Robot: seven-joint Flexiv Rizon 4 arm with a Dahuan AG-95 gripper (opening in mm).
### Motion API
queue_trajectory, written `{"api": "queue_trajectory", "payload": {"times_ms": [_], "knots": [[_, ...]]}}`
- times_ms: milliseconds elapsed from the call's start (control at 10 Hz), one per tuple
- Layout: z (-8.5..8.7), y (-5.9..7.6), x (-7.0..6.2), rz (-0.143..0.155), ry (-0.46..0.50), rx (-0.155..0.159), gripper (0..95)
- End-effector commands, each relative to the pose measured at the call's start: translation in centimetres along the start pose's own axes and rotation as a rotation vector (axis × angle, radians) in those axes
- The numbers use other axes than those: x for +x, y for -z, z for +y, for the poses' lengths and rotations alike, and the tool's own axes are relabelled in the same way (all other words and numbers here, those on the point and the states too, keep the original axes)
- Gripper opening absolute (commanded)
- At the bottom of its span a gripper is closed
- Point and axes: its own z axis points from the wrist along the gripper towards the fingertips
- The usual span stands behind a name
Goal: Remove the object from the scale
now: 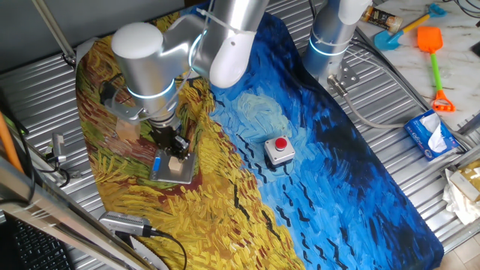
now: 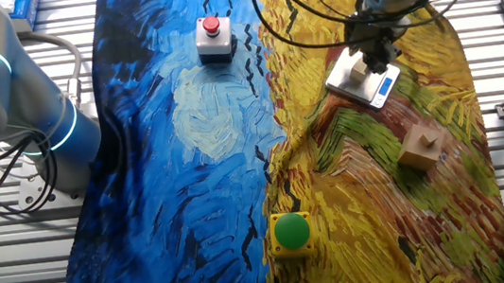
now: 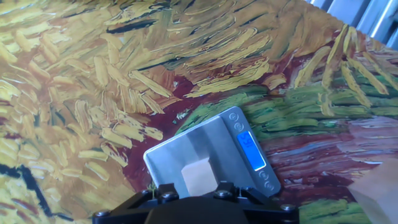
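Small light-tan wooden cube (image 3: 199,176) sits on the flat silver-grey metal scale plate (image 3: 186,155), directly under the black two-finger tool (image 1: 174,145). It's not clenched yet; fingers above it. Centre on cube, grip square, lift straight up without dragging the plate.

I see even, bright, diffuse light in all views, with soft shadows. My hand view is sharp on the scale (image 3: 205,155), whose plate shows mild sheen; its far right corner goes blurry and washed out.
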Motion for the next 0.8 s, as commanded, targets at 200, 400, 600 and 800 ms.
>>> {"api": "queue_trajectory", "payload": {"times_ms": [200, 400, 600, 800], "knots": [[0.2, -0.6, -0.1, -0.006, 0.001, 0.002, 38.0], [0.3, -1.0, -0.2, -0.011, -0.001, 0.004, 38.0], [0.2, -1.2, -0.1, -0.014, -0.003, 0.006, 38.0], [0.1, -1.5, -0.2, -0.03, 0.018, 0.019, 38.0]]}}
